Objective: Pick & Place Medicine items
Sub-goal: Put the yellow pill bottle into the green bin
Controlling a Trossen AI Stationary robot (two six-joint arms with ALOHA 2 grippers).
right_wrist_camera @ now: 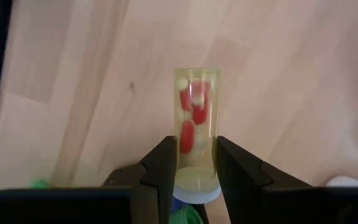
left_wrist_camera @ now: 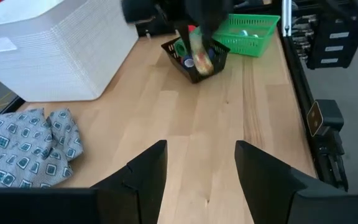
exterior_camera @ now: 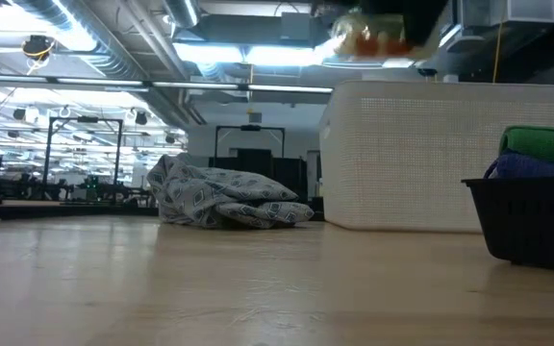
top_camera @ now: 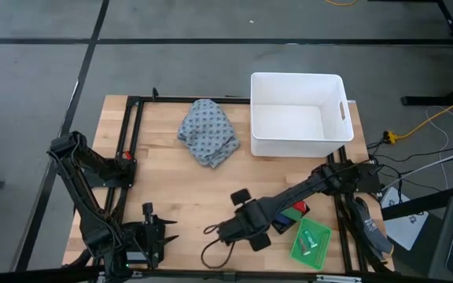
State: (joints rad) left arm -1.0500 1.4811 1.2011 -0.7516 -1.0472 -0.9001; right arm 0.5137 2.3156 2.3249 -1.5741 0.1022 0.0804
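Jaws of the right gripper [right_wrist_camera: 193, 163] pinched a clear plastic tube of red-and-white capsules [right_wrist_camera: 195, 129] near its capped end; probably light, rigid, slippery; left gripper [left_wrist_camera: 196, 171] waited spread over the tabletop [left_wrist_camera: 216, 118].

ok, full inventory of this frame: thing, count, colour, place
white bin: 1, white, far right of the table
cloth: 1, crumpled grey-blue patterned, far middle, left of the bin
black basket: 1, black, near right; holds green, blue and red items too small to tell apart
green basket: 1, green, near right corner beside the black basket, small pale items inside
clear vial: 1, clear with red and white capsules, white cap, held above the table just left of the black basket
table: 1, light wood, black frame
right gripper: shut on the clear vial, above the table just left of the black basket
left gripper: open, empty, near left corner
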